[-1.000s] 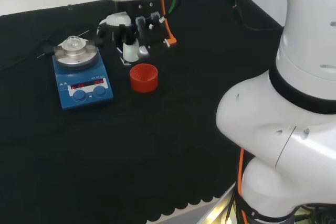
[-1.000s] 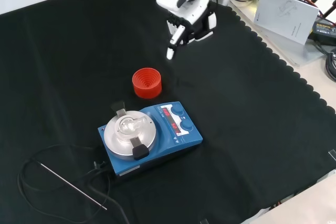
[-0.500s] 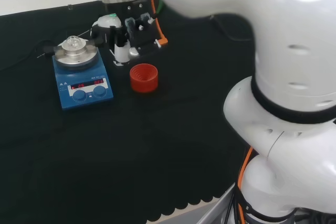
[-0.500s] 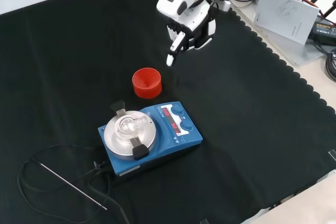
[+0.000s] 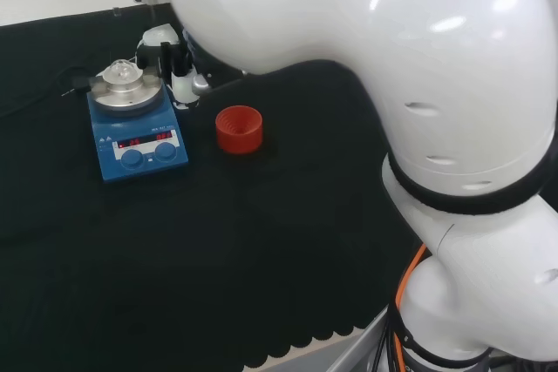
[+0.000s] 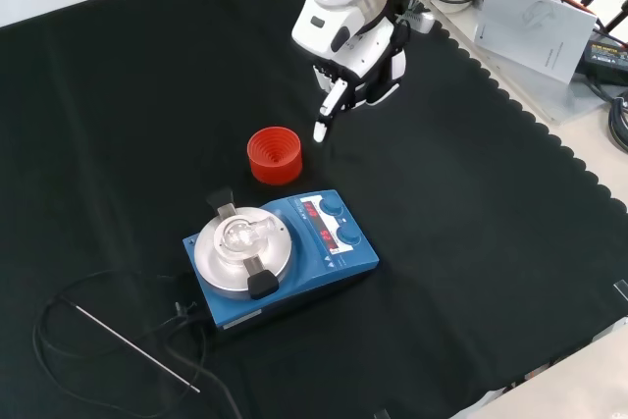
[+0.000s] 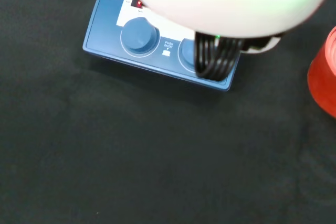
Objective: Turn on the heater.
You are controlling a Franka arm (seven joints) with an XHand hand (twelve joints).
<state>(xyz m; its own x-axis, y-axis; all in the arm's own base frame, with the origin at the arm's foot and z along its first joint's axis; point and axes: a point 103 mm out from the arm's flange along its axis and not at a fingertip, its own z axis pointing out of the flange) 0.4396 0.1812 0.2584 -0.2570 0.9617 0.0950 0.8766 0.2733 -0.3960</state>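
Heater (image 6: 285,253) sits apart from the hand's (image 6: 358,66) fingers (image 6: 327,111), extended and holding nothing.

Bright, even light; glare on arm link (image 5: 366,50); wrist view perhaps blurred

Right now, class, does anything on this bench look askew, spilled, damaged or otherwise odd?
Nothing stands out. The blue heater sits flat on the black cloth, a small clear glass vessel on its plate. The red ribbed ring stands apart beside it, and the hand hovers beyond, touching neither.
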